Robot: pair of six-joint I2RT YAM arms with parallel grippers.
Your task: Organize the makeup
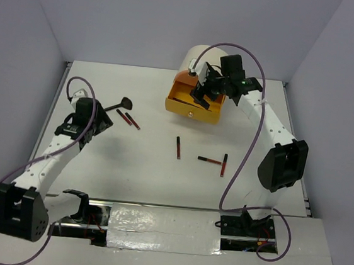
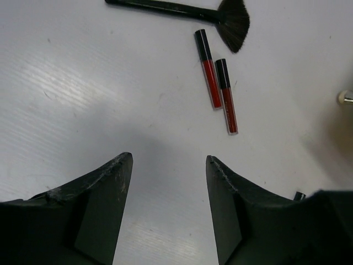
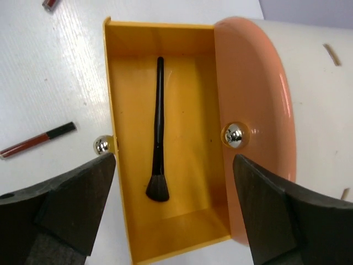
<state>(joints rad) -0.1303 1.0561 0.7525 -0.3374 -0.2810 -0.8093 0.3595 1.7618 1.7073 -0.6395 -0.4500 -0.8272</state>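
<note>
My left hand [image 2: 168, 165] hangs spread over the bare table [image 1: 128, 178] with nothing between its fingers. Just ahead lie the fan brush [image 2: 234, 25] and two red sticks [image 2: 209, 69] side by side, almost touching. I judge these sticks my next pick. To do it well I should turn the wrist so the fingers straddle one stick across its width, and come down straight so I do not nudge its neighbour.

Further right, three more sticks [image 1: 209, 160] lie loose mid-table. My right hand [image 3: 174, 161] is also spread, hovering over the open yellow drawer [image 3: 113, 83] of the cream cylinder [image 3: 309, 83]. A black brush [image 3: 158, 138] lies flat inside, free of my fingers. That hand should rise straight up, clear of the drawer wall.

The fan brush's handle is cut off at the frame edge in the left wrist view. From above, my right hand hides part of the drawer. I see no packets anywhere.
</note>
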